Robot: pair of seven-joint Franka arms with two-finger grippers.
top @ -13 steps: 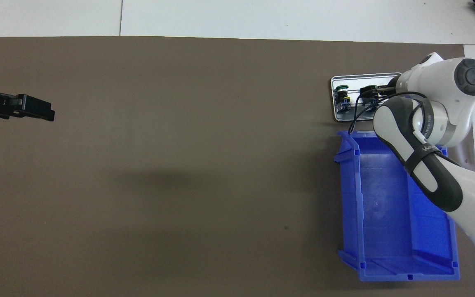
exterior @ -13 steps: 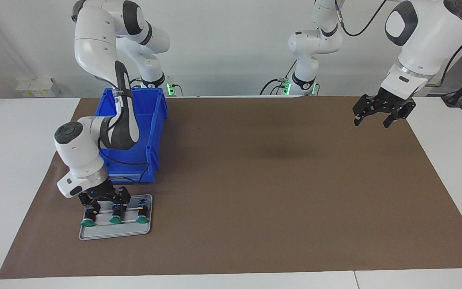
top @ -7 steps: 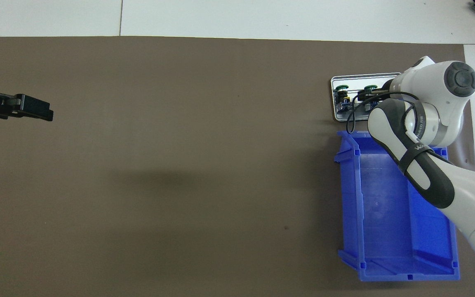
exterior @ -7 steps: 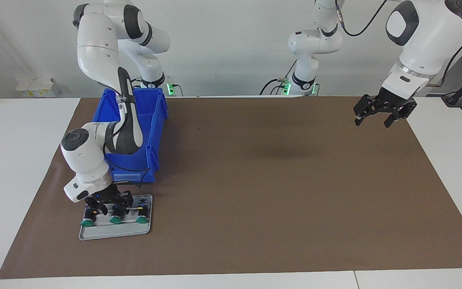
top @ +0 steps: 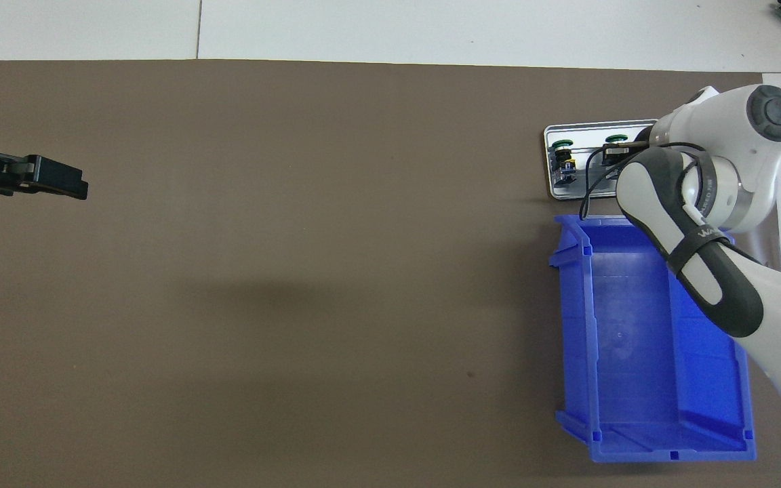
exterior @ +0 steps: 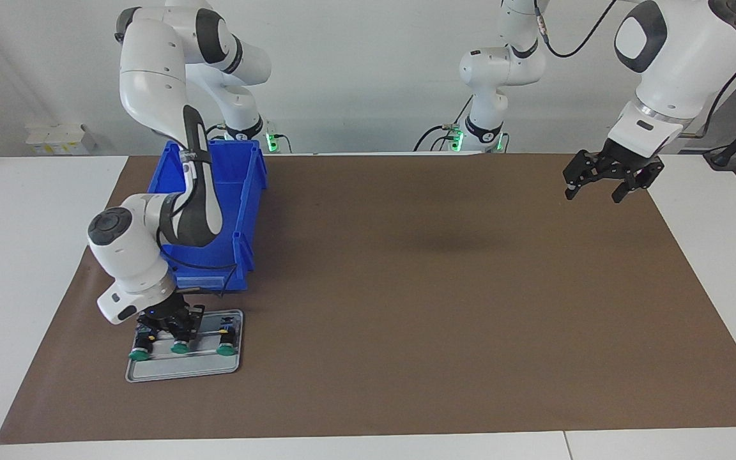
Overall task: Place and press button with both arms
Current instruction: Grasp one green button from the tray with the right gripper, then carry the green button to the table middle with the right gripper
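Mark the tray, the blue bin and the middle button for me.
tray (exterior: 183,369): facing view, bare front rim.
blue bin (top: 624,339): overhead view, inner floor.
middle button (exterior: 180,348): facing view, green cap.

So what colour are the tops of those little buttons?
Green: the button caps show best in the facing view, on the metal tray.

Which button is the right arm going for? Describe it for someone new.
Find the blue bin at the right arm's end; the metal tray lies beside it, farther from the robots. Three green-capped buttons sit there; it is the middle button, with the right hand shut on it.
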